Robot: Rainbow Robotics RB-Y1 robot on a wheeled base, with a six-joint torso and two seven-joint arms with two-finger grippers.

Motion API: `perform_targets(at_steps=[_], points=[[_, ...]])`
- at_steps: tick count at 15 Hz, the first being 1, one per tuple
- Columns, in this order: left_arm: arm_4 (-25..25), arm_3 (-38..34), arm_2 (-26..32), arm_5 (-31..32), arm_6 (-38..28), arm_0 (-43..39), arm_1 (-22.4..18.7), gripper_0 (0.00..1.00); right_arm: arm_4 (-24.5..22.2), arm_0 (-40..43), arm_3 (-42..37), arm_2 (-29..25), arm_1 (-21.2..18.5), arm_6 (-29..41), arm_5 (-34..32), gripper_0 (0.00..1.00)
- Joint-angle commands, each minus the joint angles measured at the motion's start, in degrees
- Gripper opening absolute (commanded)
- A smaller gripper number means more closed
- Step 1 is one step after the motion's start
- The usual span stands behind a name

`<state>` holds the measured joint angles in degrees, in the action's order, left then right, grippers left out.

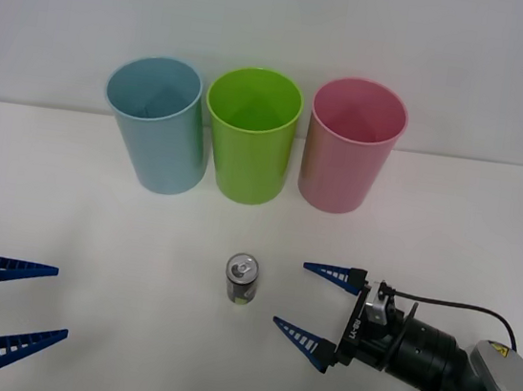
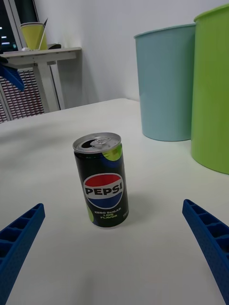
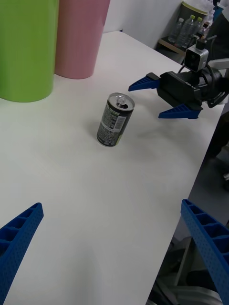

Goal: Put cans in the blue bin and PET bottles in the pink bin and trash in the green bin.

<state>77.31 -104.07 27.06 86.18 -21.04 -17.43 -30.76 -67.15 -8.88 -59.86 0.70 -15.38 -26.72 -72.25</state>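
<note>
A small dark can [image 1: 242,279] with a silver top and yellow-green band stands upright on the white table, near the middle front. It shows as a Pepsi can [image 2: 101,180] in the right wrist view and as the can [image 3: 114,119] in the left wrist view. My right gripper [image 1: 313,302] is open just right of the can, fingers pointing at it, not touching. The same right gripper [image 3: 160,98] shows beyond the can in the left wrist view. My left gripper [image 1: 30,305] is open at the front left, far from the can. The blue bin [image 1: 156,124], green bin [image 1: 251,134] and pink bin [image 1: 350,145] stand in a row behind. No PET bottles or trash are in view on the table.
The white table [image 1: 450,230] has bare room on both sides of the can and between the can and the bins. Its back edge meets a white wall. A side table with a yellow cup [image 2: 34,34] stands beyond the table's left edge.
</note>
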Motion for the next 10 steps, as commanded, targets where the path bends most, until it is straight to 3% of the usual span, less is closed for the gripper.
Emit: perform_targets(at_steps=[1, 10], points=[[-1.37, -1.13, 0.98, 0.30, -0.67, -1.91, 0.00, 1.00, 0.00, 0.00, 0.00, 0.00, 0.00, 0.00, 0.00, 1.00], [-5.68, -6.40, 4.06, -1.72, -1.81, -10.08, 0.00, 1.00, 0.00, 0.00, 0.00, 0.00, 0.00, 0.00, 0.00, 1.00]])
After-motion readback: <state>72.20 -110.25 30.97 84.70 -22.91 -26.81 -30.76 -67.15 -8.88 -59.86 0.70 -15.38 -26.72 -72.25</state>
